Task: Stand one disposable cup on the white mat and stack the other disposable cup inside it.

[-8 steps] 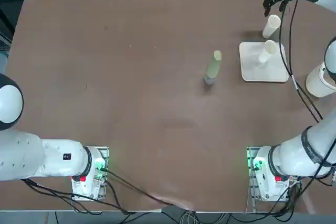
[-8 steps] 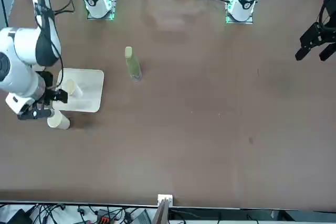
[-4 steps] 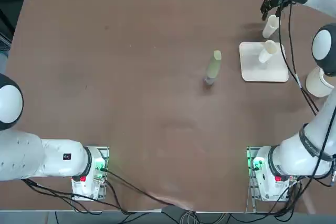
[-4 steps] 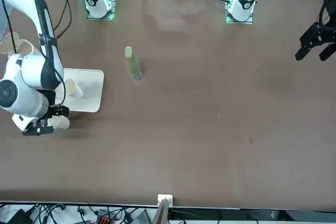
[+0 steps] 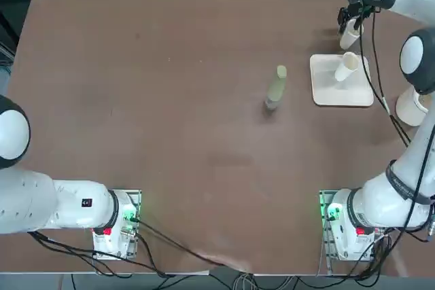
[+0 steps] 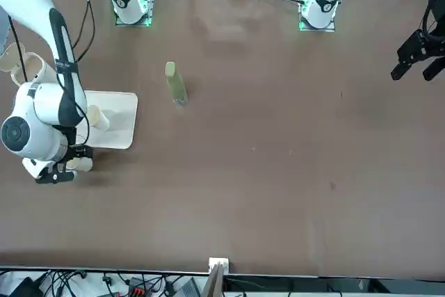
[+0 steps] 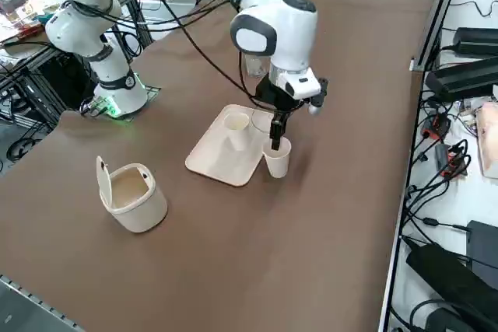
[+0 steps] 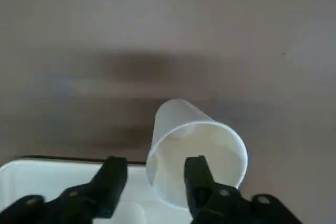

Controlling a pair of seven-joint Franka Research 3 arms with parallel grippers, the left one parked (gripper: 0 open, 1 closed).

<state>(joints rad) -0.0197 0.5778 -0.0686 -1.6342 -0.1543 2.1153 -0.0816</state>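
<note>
No readable text, labels, brands, numbers or signs in any view. Small black patch (image 5: 86, 202) on left arm (image 5: 71, 219): any print too small to read.

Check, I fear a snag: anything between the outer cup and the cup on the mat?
Nothing visible between the outer cup and the cup on the white mat; the right gripper is at the outer one.

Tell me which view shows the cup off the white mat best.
The right wrist view: the cup's rim and inside show, beside the right gripper's fingers. The right side view shows it upright; the top and front views, partly hidden.
</note>
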